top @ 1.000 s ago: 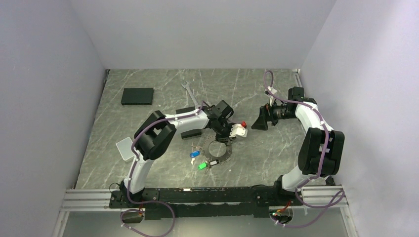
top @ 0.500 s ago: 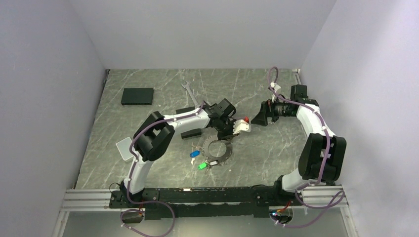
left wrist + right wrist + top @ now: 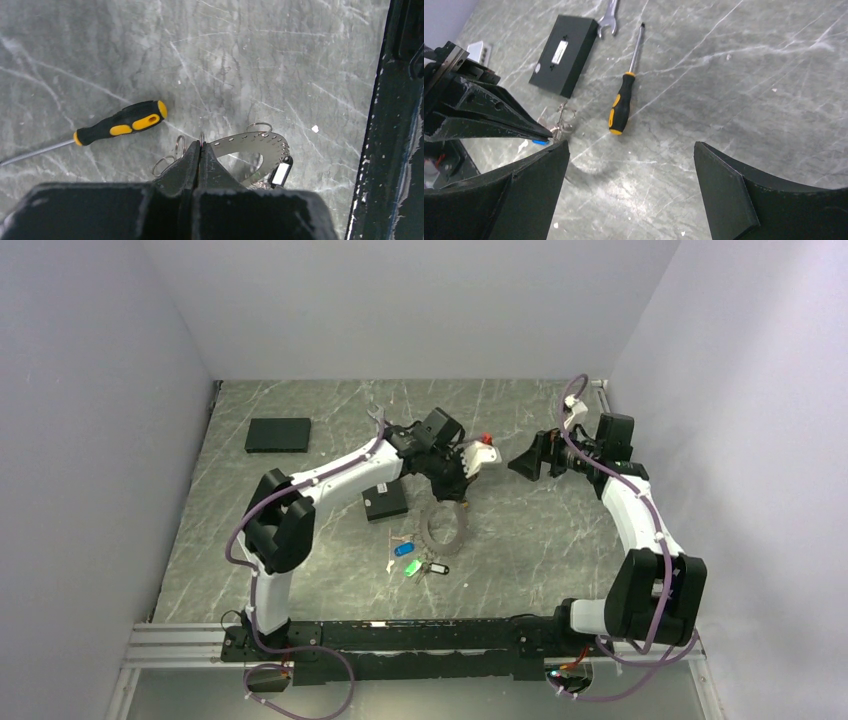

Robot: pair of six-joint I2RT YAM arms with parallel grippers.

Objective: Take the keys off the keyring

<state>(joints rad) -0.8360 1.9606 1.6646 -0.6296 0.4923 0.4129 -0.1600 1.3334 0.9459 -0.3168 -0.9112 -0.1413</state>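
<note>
The left hand point(image 3: 201, 150) is pinching the rim of the large grey toothed metal keyring point(image 3: 256, 143); a yellow-and-black-handled screwdriver point(image 3: 122, 122) is lying apart on the grey marbled tabletop point(image 3: 250, 60).

In the left wrist view the shut left claw point(image 3: 200, 148) covered the near rim of the large grey toothed metal keyring point(image 3: 260, 145), so the pinched spot itself could not be seen. The yellow-and-black-handled screwdriver point(image 3: 120, 122) lost its shaft tip past that picture's left edge. From above, the small blue-headed key point(image 3: 404, 548) and the green-headed key point(image 3: 410, 568) were too small to tell how they were attached, and the left arm hid most of the silver spanner point(image 3: 374, 414). In the right wrist view the top edge cut off the spanner's far end.
</note>
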